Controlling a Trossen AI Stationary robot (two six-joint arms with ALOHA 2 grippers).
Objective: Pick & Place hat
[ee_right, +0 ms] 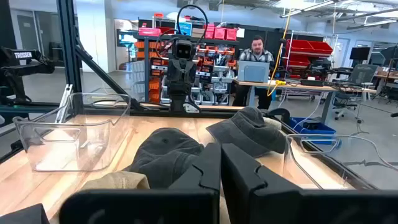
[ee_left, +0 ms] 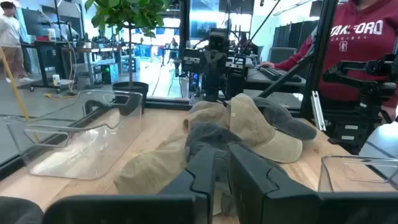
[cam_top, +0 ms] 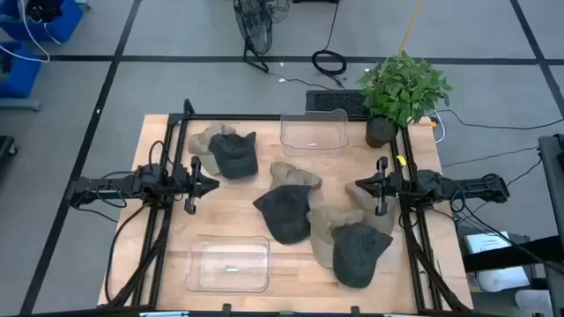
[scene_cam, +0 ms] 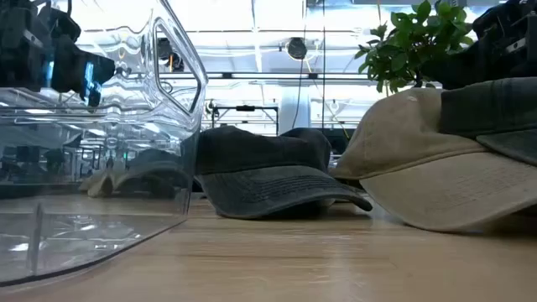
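Three tan-and-dark pairs of caps lie on the wooden table: one at the far left [cam_top: 231, 151], one in the middle [cam_top: 286, 207], and one at the near right [cam_top: 352, 246]. Each cap rests on its brim and crown. The middle pair's edge overlaps the near-right pair. My left gripper [cam_top: 214, 184] hovers at the table's left, fingers slightly open, pointing level toward the middle pair [ee_left: 211, 134]. My right gripper [cam_top: 351, 187] hovers at the right, fingers shut, pointing level toward the same pair [ee_right: 165, 155]. Neither touches a cap.
A clear plastic bin [cam_top: 315, 132] stands at the far edge and another [cam_top: 229, 262] at the near left. A potted plant [cam_top: 401, 92] stands at the far right corner. A person in a red sweatshirt [ee_left: 354, 37] stands beyond the table's right side.
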